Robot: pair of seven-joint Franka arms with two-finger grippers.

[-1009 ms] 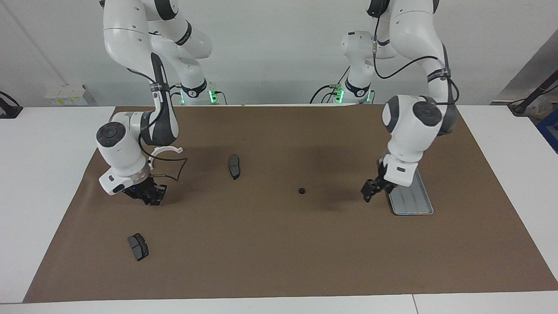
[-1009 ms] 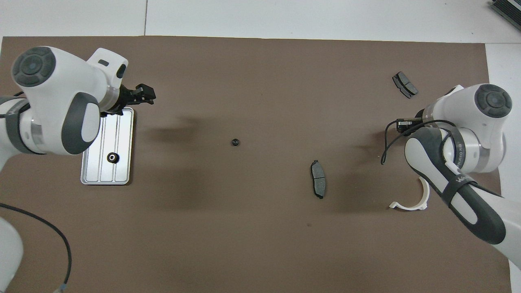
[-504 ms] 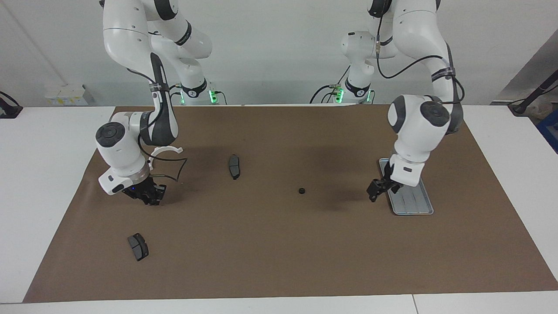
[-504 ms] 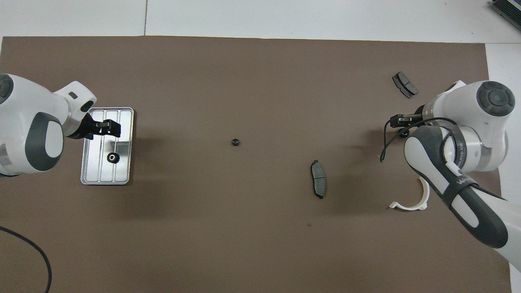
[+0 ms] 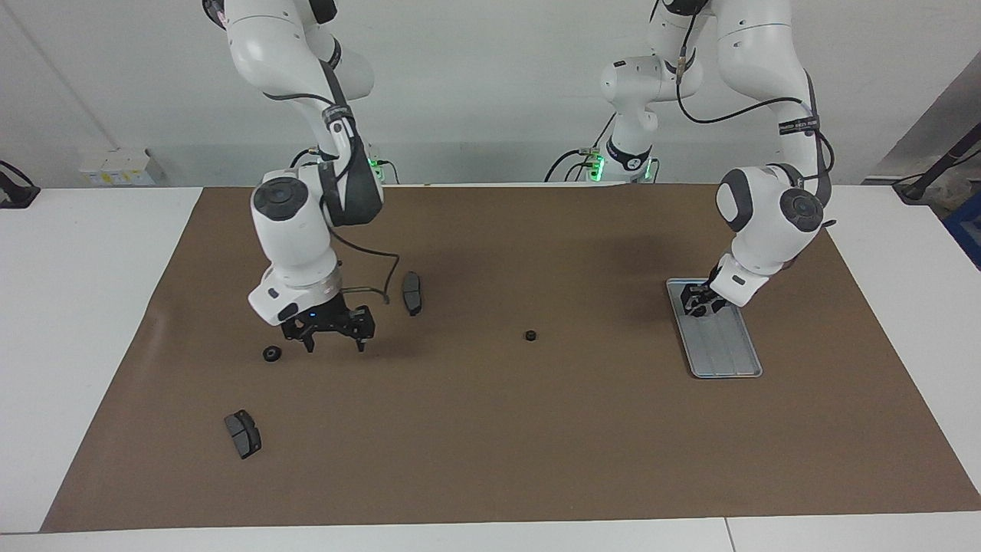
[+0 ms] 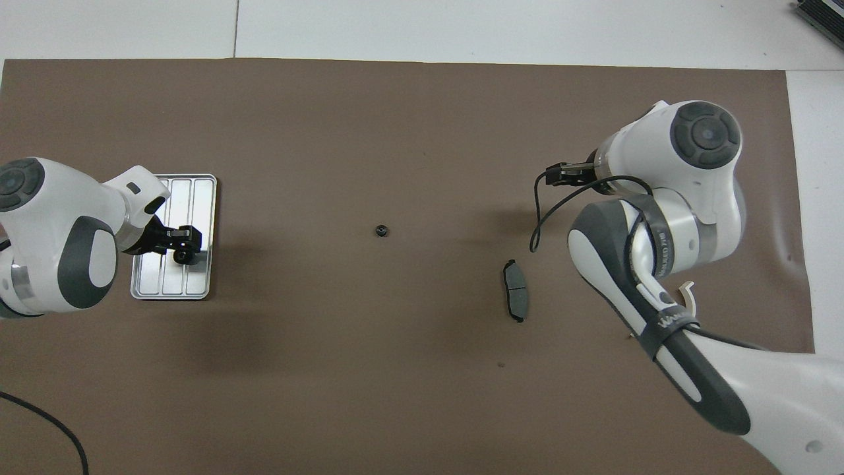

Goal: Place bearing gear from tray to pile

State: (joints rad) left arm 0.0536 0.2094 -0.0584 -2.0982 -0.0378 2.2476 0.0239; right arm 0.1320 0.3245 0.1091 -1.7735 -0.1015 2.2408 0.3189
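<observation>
The silver tray (image 5: 728, 356) lies at the left arm's end of the mat, and also shows in the overhead view (image 6: 198, 191). A black bearing gear (image 6: 181, 256) sits on it. My left gripper (image 5: 699, 301) is open and low over that gear, seen from overhead (image 6: 179, 241). My right gripper (image 5: 333, 341) is open and empty above the mat, beside a second gear (image 5: 271, 353) lying among the pile. A third gear (image 5: 529, 335) lies mid-mat, also in the overhead view (image 6: 380, 230). The pile's brake pads (image 5: 411, 292) (image 5: 243, 433) lie apart.
The white half-ring bracket (image 6: 686, 293) shows partly under the right arm in the overhead view and is hidden in the facing view. One brake pad (image 6: 515, 299) lies between the middle gear and the right arm. The brown mat (image 5: 490, 460) covers the table.
The right gripper has lifted and moved toward the table's middle, leaving a gear on the mat in the pile. The left gripper has moved back over the tray and down onto its gear.
</observation>
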